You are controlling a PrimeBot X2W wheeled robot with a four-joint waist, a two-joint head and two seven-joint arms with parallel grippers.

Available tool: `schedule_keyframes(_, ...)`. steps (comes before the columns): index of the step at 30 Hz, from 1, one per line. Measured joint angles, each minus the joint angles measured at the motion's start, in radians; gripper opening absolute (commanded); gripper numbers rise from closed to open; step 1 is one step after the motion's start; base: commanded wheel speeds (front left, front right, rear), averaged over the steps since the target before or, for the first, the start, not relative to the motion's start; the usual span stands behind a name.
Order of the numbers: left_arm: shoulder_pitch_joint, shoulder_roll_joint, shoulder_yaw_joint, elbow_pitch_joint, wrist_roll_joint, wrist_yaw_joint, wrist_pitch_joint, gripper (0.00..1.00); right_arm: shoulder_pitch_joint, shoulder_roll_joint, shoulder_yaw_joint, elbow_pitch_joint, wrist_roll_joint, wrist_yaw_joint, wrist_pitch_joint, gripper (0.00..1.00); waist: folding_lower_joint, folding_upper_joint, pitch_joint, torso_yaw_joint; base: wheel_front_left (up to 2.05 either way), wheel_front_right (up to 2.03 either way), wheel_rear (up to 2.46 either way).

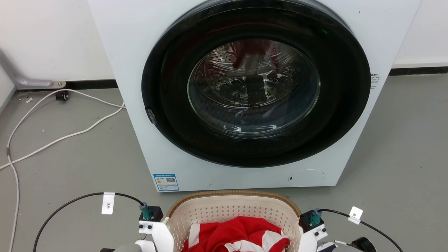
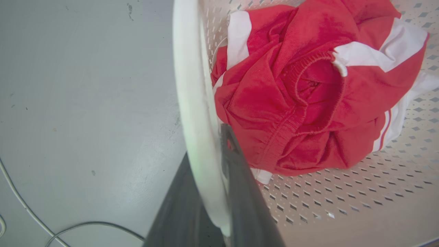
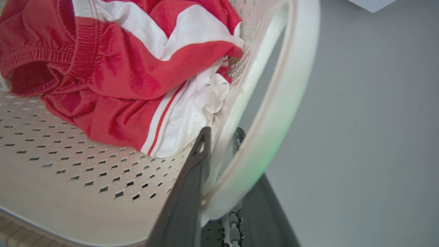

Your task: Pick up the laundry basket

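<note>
A white front-loading washing machine (image 1: pixel 253 87) with a dark round door stands on a smooth grey floor (image 1: pixel 70 168), its back to a white wall (image 1: pixel 45 38) edged by a black skirting strip (image 1: pixel 91 84). Left of the machine, white cables (image 1: pixel 70 134) trail over the floor, and a grey pipe (image 1: pixel 21 78) runs along the wall's foot.

From the head we look forward and down, from a little way back, at the white front-loading washing machine (image 1: pixel 245 105) and, at our bottom edge, the cream perforated plastic laundry basket with brown woven-look rim (image 1: pixel 227 210). Our left wrist camera sits very near, facing down along the left gripper (image 2: pixel 205 147) into the basket's left side, with grey floor (image 2: pixel 85 103) on that view's left. Our right wrist camera mirrors it along the right gripper (image 3: pixel 222 137). All three views share the crumpled red-and-white garment (image 1: pixel 238 236) and the basket's inside.
</note>
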Motion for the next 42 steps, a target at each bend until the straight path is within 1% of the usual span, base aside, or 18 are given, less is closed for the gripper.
schedule_keyframes(17,-0.004,0.001,-0.043,0.008,-0.042,0.000,-0.011,0.00,-0.004,0.000,0.030,0.004,0.033,0.000,-0.008,0.00,0.0000,0.0000,0.001,0.001,0.00,0.00,0.00)
schedule_keyframes(42,-0.008,0.001,-0.092,0.016,-0.092,0.000,-0.024,0.00,-0.005,-0.001,0.041,0.007,0.040,0.000,-0.012,0.00,0.0000,0.0000,0.002,-0.001,0.00,0.00,0.00)
